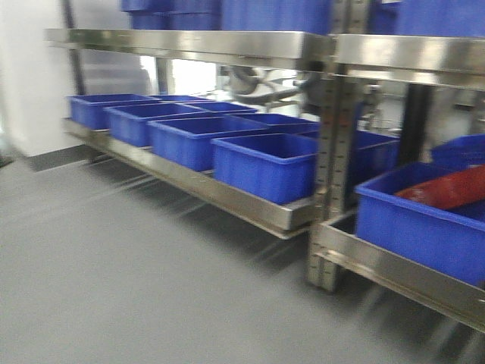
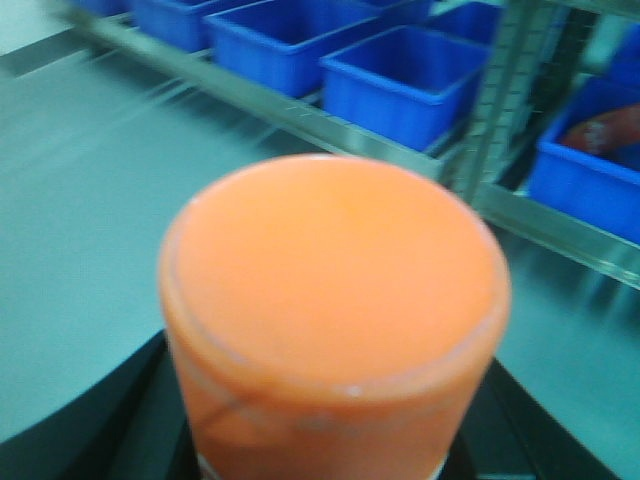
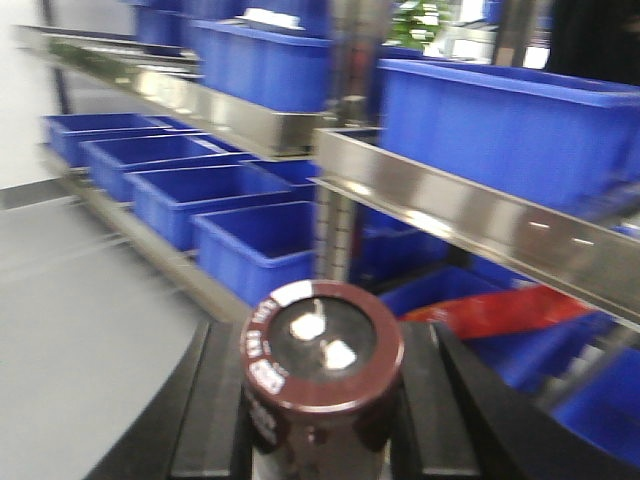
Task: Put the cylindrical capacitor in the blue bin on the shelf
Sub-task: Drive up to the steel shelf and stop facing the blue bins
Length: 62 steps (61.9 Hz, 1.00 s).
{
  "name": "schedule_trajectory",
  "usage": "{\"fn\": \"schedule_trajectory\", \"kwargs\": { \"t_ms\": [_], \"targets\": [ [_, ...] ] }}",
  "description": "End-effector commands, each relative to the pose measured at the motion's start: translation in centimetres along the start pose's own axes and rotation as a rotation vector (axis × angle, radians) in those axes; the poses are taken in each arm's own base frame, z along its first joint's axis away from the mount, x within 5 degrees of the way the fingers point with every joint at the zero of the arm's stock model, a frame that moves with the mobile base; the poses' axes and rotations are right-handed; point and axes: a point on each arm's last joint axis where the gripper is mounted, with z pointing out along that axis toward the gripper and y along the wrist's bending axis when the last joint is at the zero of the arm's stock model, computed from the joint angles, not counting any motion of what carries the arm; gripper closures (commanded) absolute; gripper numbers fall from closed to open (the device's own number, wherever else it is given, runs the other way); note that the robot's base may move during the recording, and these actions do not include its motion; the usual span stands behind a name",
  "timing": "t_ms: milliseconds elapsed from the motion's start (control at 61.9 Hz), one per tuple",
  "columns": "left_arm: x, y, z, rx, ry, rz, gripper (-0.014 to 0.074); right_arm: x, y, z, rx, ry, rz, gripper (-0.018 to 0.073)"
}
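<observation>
Left wrist view: left gripper (image 2: 322, 445) is clamping the cylindrical capacitor (image 2: 335, 270) (orange) before the shelf (image 2: 300, 115); right wrist view: right gripper (image 3: 325, 425) is clamping a maroon can (image 3: 320, 350) before the same shelf.

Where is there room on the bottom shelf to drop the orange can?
The blue bins left of the perforated upright look empty; the nearest bin sits right beside it. The bin right of the upright already holds a long red item, so that is crowded. The grey floor in front is bare.
</observation>
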Motion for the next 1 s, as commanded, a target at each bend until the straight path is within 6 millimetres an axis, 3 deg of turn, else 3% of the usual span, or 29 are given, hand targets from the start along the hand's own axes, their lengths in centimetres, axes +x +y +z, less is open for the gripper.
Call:
{"fn": "schedule_trajectory", "kwargs": {
  "t_ms": [0, 985],
  "targets": [
    [-0.35, -0.08, -0.29, 0.009, -0.036, 0.001, 0.0707, -0.28, -0.06, -0.08, 0.008, -0.034, -0.009, 0.0721],
    [-0.35, -0.08, -0.29, 0.009, -0.036, 0.001, 0.0707, -0.28, -0.06, -0.08, 0.008, -0.034, -0.009, 0.0721]
  ]
}}
